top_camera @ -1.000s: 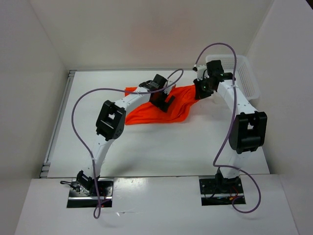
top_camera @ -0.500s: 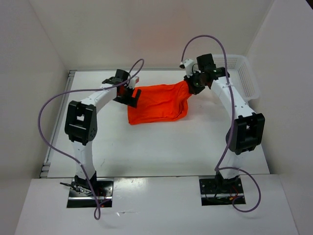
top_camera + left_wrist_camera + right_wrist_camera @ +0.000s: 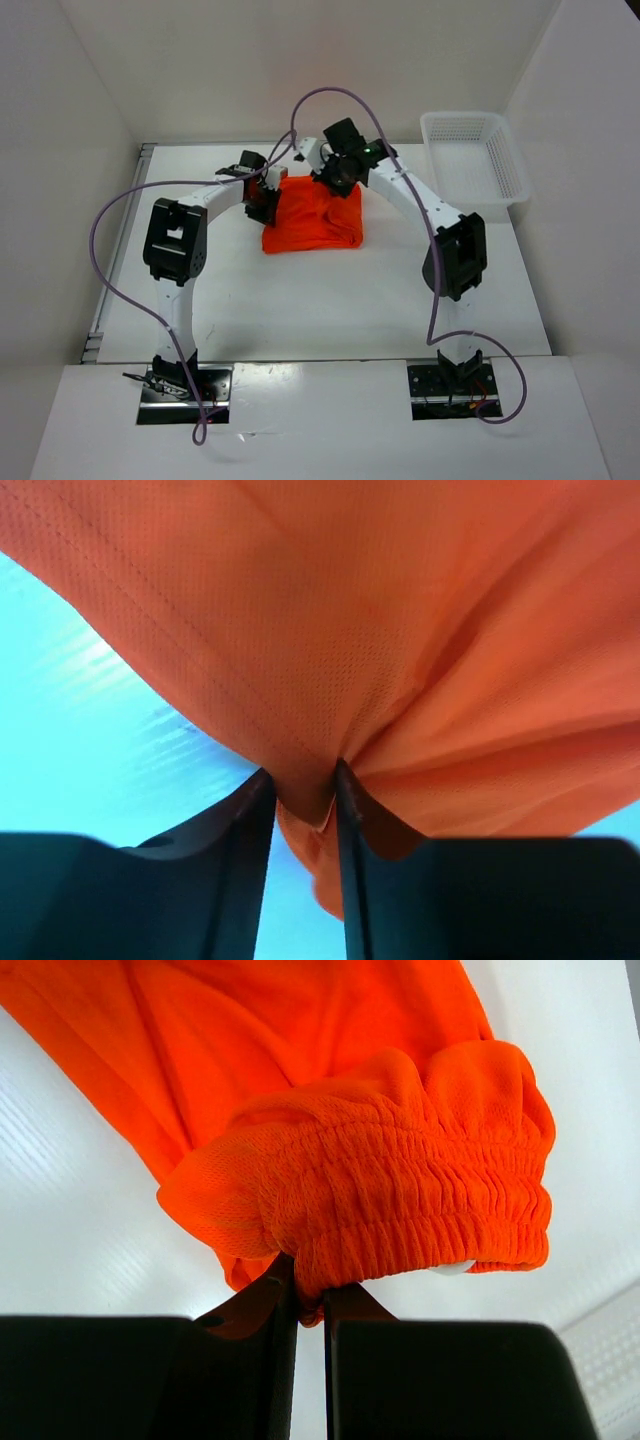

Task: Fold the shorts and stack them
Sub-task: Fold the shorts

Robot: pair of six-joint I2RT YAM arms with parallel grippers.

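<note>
White table (image 3: 300,300), and it's a two-sided pinch!
Left gripper (image 3: 264,203) nips the shorts (image 3: 315,220) at their left edge, far-centre of the table; right gripper (image 3: 343,186) clamps the elastic waistband; white basket (image 3: 475,160) sits far right.

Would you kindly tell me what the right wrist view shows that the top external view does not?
Only the right wrist view shows the gathered elastic waistband of the bright orange soft-fabric shorts pinched in the right tool. Only the top external view shows the whole white plastic mesh basket at the far right, and the left tool at the shorts' left edge. Both show the shorts and the white table.
</note>
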